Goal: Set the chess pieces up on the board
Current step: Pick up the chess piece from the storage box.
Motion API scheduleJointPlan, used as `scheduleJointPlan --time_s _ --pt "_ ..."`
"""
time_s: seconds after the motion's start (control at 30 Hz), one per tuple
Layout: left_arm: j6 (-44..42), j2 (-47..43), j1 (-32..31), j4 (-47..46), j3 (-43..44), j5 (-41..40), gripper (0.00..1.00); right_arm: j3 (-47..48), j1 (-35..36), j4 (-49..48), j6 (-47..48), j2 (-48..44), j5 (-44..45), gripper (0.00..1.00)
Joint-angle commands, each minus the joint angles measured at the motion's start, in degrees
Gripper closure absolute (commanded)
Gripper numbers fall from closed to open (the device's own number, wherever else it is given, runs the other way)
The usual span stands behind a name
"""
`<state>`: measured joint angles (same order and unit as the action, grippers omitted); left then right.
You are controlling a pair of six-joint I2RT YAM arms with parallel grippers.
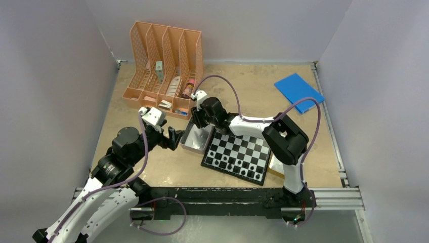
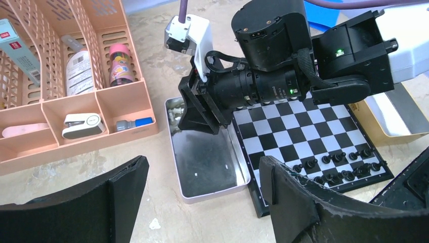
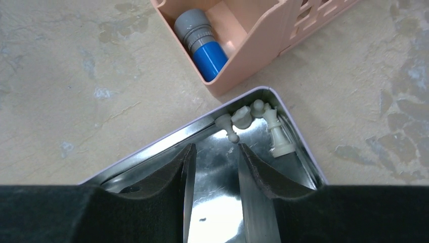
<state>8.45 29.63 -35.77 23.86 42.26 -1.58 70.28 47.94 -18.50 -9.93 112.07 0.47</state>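
1. right gripper (image 3: pixel 215 152): jaws part-spread with nothing between them, tips down inside the shiny rectangular metal tin (image 3: pixel 152 152), which sits just beside the board's left edge. left gripper (image 2: pixel 202 163): spread wide, empty, hovering near the tin's near end.
2. target: pale white plastic-looking chessmen (image 3: pixel 253 119), huddled in the tin's far corner just ahead of the right fingertips, not touching them. black chessmen (image 2: pixel 334 167) already stand on the near rows of the small black-and-white checkered board (image 2: pixel 303 126).
3. handling (my read): light, rigid, smooth and tiny. They'll likely skid on polished metal and squirt out of a sloppy pinch. Grab across the narrow waist, above the base.
4. orientation: the pawn-like piece (image 3: pixel 226 127) lies on its side, long axis roughly toward the gripper, round head nearest. The taller piece (image 3: pixel 277 134) has its base nearer and its crown into the corner; can't tell whether it's leaning on the wall or lying flat. The rest are too jumbled to call.
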Motion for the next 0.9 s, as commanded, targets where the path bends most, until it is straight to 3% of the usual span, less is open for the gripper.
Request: scheduleJointPlan --time_s 0.0,0.37,0.87 --pt "-0.93 -0.78 -0.18 -1.44 0.41 -0.58 0.2 2.93 0.05 -4.09 3.77 1.3 1.98 0.62" --pt "-1.16 -0.88 -0.18 -1.27 0.37 -0.61 0.21 4.63 0.04 -4.18 4.57 5.95 4.46 0.63" --pt "-1.06 -1.07 -0.18 -1.06 0.37 -0.53 0.23 3.42 0.07 -8.03 7.6 8.12 0.98 0.67"
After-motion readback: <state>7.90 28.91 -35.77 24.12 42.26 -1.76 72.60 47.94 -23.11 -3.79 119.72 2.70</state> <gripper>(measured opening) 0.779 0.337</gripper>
